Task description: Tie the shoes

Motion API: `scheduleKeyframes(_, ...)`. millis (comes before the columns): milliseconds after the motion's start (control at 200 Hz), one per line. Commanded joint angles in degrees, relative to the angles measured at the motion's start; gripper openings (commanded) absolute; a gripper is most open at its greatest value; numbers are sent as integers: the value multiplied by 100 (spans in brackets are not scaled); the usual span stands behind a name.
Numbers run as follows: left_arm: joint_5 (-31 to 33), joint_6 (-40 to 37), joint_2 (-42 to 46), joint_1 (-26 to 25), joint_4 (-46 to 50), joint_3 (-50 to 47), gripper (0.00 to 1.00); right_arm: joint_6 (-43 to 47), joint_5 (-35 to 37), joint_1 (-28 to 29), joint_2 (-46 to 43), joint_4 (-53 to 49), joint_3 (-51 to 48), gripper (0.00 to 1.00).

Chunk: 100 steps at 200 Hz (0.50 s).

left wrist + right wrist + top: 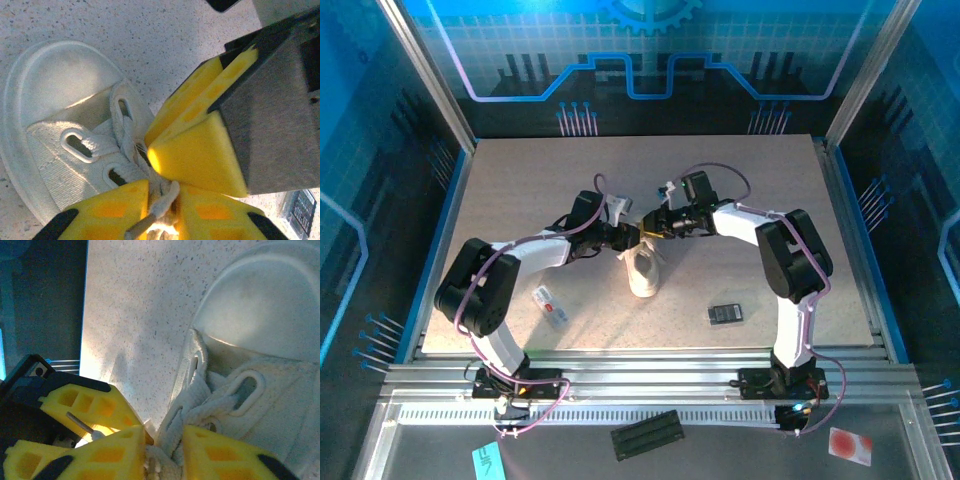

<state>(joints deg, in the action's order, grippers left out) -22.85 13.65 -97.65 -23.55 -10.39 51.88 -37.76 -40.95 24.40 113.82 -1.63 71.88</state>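
Observation:
The white sneaker (643,272) lies mid-table, toe away from the arms' bases. Both grippers meet over its laced end. In the left wrist view the shoe (55,95) fills the left side, and my left gripper (162,202) is closing on a pale lace (167,197) running up from the eyelets. The right gripper's yellow fingers (200,145) press in just above it. In the right wrist view my right gripper (165,460) is closing on a bunch of laces (195,415) at the shoe's (260,335) tongue. In the top view the left gripper (631,239) and right gripper (654,229) nearly touch.
A small black device (725,314) lies right of the shoe and appears again as the black device (304,209) at the left wrist view's corner. A white-and-red packet (550,305) lies to the left. The table's edge (86,315) runs close by in the right wrist view.

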Motion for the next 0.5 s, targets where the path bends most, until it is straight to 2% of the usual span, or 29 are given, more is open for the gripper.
scheduleKeyframes(0, -114, 50, -48, -68, -38, -73, 17, 69, 9, 85, 48, -99, 73, 12)
scheduleKeyframes(35, -110, 59, -58, -66, -12, -57, 15, 96, 53, 91, 29, -115, 85, 5)
scheduleKeyframes(100, -92, 75, -53, -71, 40, -47, 11, 244, 183, 82, -46, -247, 143, 0)
scheduleKeyframes(325, 100, 138, -26, -66, 273, 0, 6, 884, 438, -71, -259, -1029, 582, 0)
scheduleKeyframes(495, 206, 173, -37, -66, 323, 0, 4, 994, 423, -209, -327, -1182, 591, 0)
